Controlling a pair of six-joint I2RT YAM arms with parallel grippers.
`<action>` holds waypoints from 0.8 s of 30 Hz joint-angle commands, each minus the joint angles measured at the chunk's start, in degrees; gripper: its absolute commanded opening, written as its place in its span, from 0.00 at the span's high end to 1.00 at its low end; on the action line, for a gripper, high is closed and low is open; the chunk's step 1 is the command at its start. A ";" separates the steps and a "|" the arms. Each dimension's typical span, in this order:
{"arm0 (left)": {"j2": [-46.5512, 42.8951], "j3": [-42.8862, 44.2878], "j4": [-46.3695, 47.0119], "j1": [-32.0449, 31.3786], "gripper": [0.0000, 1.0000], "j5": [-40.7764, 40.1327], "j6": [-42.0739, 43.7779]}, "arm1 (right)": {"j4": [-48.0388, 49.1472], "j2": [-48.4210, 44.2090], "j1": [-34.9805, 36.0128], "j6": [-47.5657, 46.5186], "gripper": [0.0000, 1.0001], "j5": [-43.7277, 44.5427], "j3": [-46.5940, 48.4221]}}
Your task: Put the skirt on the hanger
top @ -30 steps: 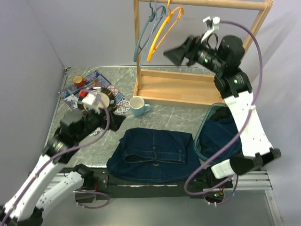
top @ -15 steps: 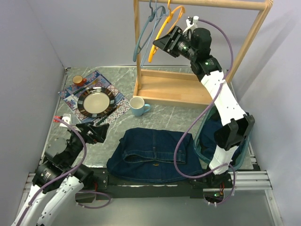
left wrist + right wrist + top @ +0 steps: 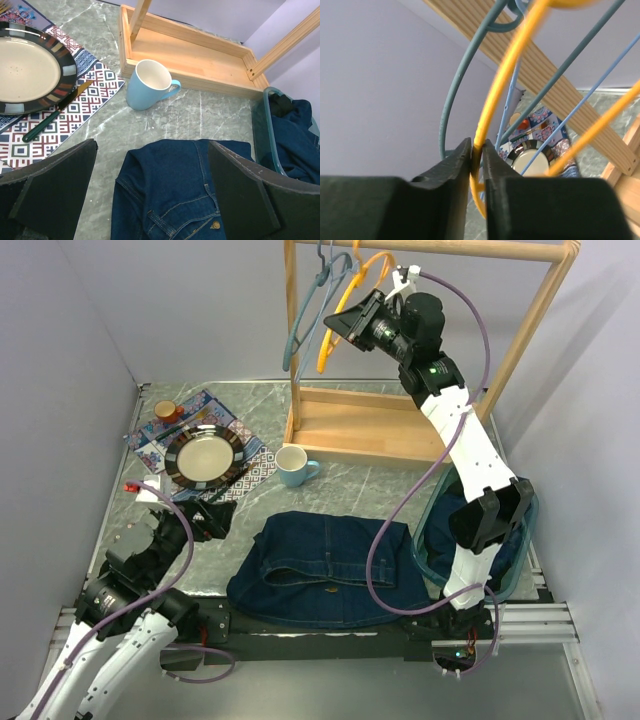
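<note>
Well, the left end effector [image 3: 150,187], wide open and empty, should wait low while the right end effector [image 3: 477,150], pinched shut on the yellow hanger [image 3: 507,75], lifts its hook clear of the rail [image 3: 450,250] without snagging the teal hanger [image 3: 300,320]. The skirt [image 3: 325,570] lies flat on the counter [image 3: 350,480] between the arms: dark, floppy denim.

Dark denim skirt [image 3: 325,570] lies spread flat; yellow hanger [image 3: 482,127] hangs on the wooden rail [image 3: 450,248].

Denim skirt [image 3: 325,570], smooth yellow hanger [image 3: 505,75], glossy ceramic mug [image 3: 147,92], bare wooden rack [image 3: 370,425]
</note>
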 commanded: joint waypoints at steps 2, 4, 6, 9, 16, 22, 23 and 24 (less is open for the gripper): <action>-0.72 0.06 0.65 0.33 0.03 -0.90 -0.41 | 4.30 0.77 -0.54 1.99 0.91 -2.75 2.59; -0.72 0.06 0.65 0.24 0.03 -0.90 -0.50 | 4.57 0.25 -1.58 3.56 0.96 -4.25 2.24; -0.81 -0.03 0.65 0.24 0.03 -0.90 -0.41 | 7.37 -0.89 -2.82 6.36 1.00 -8.19 0.83; -0.98 -0.03 0.82 0.24 0.03 -0.73 -0.41 | 10.36 -3.00 -5.10 9.53 1.00 -12.41 -0.40; -1.33 -0.12 1.00 0.24 0.03 -0.29 -0.32 | 16.87 -9.59 -7.22 14.82 1.00 -19.01 -6.72; -1.42 -0.47 3.11 0.24 0.03 2.52 2.22 | 20.38 -19.34 -7.30 12.88 1.00 -22.09 -18.75; -1.33 -0.56 3.63 0.24 0.03 3.22 3.19 | 22.30 -21.62 -7.30 13.32 1.00 -23.06 -22.60; -1.42 -0.73 4.16 0.24 0.03 4.36 3.63 | 22.76 -22.77 -7.30 13.15 1.00 -23.50 -24.12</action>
